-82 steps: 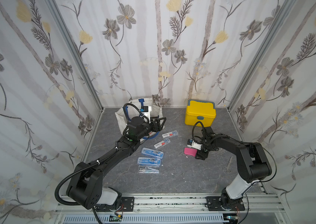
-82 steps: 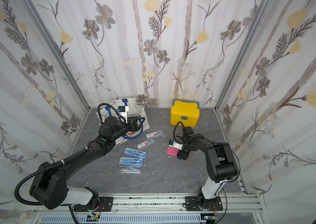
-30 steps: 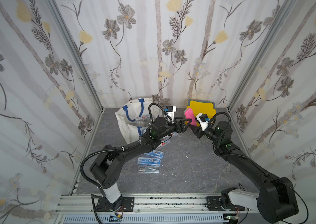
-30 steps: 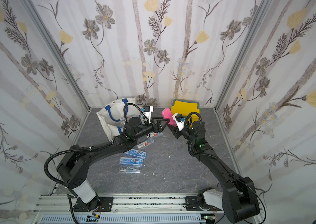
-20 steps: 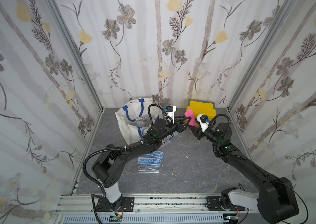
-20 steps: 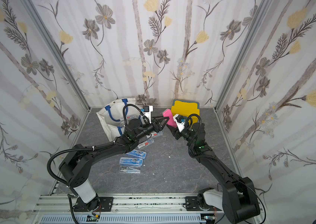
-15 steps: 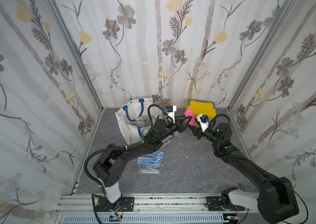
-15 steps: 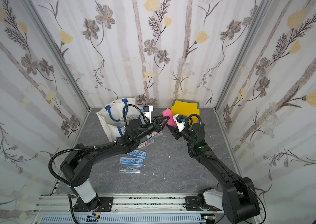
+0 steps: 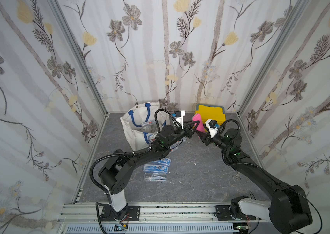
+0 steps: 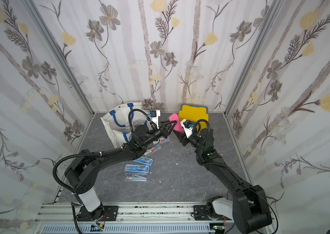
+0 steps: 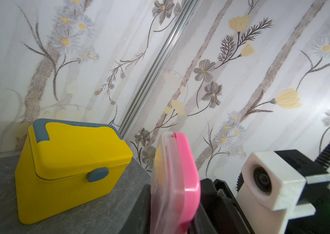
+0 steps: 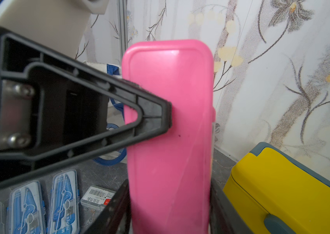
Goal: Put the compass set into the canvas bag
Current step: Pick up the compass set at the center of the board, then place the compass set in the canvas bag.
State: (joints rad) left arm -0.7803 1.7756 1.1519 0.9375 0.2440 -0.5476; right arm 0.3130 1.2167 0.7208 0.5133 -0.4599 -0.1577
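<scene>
A pink compass set [image 9: 198, 124] [image 10: 175, 123] with a clear lid is held upright in the air between both arms, in front of the yellow box. My right gripper [image 9: 201, 135] [image 12: 169, 206] is shut on its lower end across the narrow sides. My left gripper [image 9: 193, 127] [image 11: 172, 212] is shut on its flat faces, one finger [image 12: 150, 119] pressed to the pink back. The white canvas bag [image 9: 129, 126] [image 10: 110, 129] with blue handles stands open at the back left, with clear cases inside it.
A yellow lidded box [image 9: 210, 113] [image 11: 69, 166] stands at the back right, close behind the held case. Several blue compass cases [image 9: 156, 168] [image 12: 63, 200] lie mid-table under my left arm. Small scissors [image 9: 237, 176] lie at the right.
My right arm has lifted the pink case from the table. My left gripper came over from the bag and its jaws closed onto the case during the last second.
</scene>
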